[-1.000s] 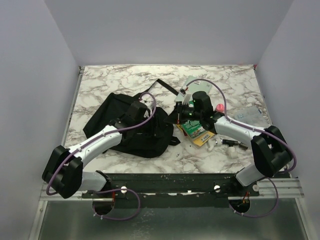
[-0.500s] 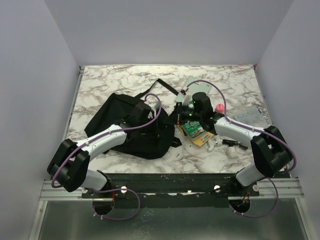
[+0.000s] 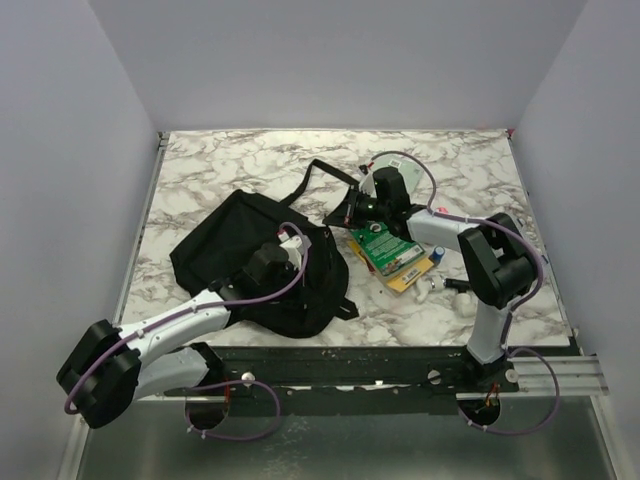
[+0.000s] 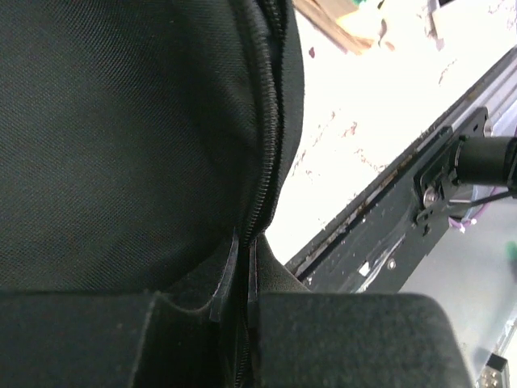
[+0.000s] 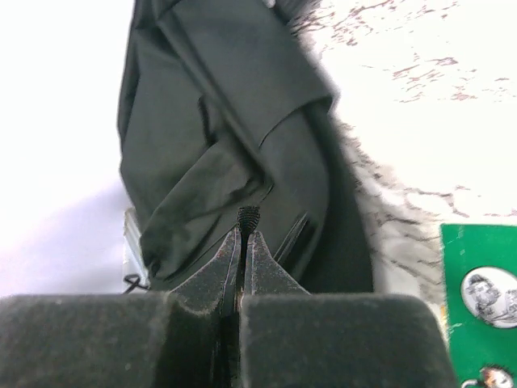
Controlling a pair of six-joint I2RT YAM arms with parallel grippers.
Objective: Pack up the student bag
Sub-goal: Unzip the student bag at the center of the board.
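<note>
Seen from overhead, the student bag lies slumped on the marble table, left of centre and toward the near edge, with a green book just beside it on the right. My left gripper is pinched narrow on the bag's cloth right at the zipper line (the wrist view shows fabric caught between the fingers). My right gripper is closed tight on a thin, ribbed black piece, which I take to be a strap or pull of the bag, held near the book. Both holds look slight to me. If I draw the arms apart too briskly, cloth may slip out of either pinch and the bag slump flat. A low pull could also drag the bag across the book and shove it away.
</note>
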